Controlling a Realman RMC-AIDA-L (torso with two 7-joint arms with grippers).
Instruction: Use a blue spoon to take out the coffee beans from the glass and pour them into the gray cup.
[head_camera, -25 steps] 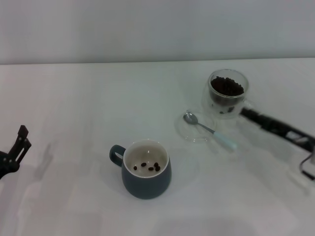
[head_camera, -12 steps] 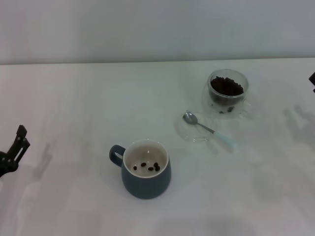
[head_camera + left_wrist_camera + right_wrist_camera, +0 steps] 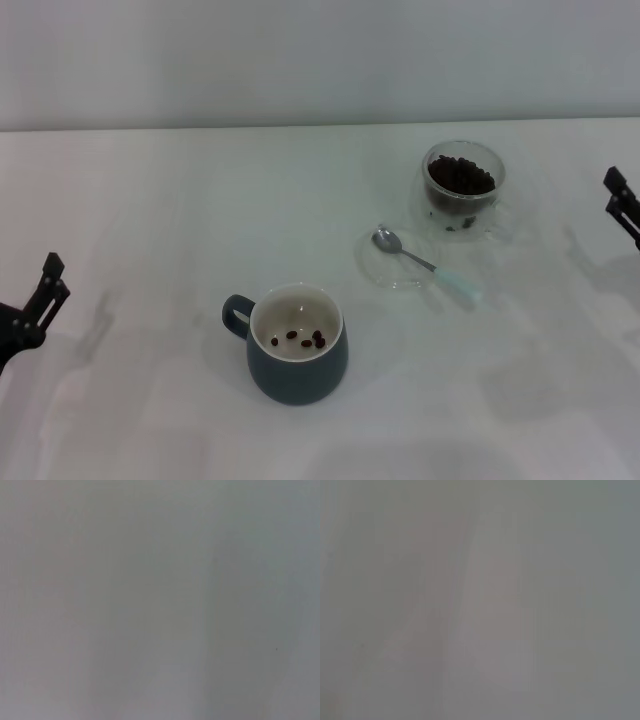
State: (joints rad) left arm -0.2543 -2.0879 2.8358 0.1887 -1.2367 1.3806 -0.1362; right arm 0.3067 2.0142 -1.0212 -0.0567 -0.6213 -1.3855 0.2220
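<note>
Two grippers flank the desk (image 3: 150,200); whether either is clenched I cannot tell. The blue spoon (image 3: 425,265) lies on a clear dish (image 3: 385,272) below the glass (image 3: 462,190), handle angled toward the right gripper (image 3: 622,205), clearly nearer than the left gripper (image 3: 35,310).

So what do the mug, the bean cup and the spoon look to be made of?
The gray cup looks like glazed ceramic: opaque, cream inside. The glass is clear, the coffee beans showing through its wall. The blue spoon has a shiny metal bowl; its pale handle is possibly plastic.

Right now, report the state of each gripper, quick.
Left gripper: at the table's left edge, holding nothing; open or shut cannot be told.
Right gripper: at the right edge, holding nothing; cannot be told.
</note>
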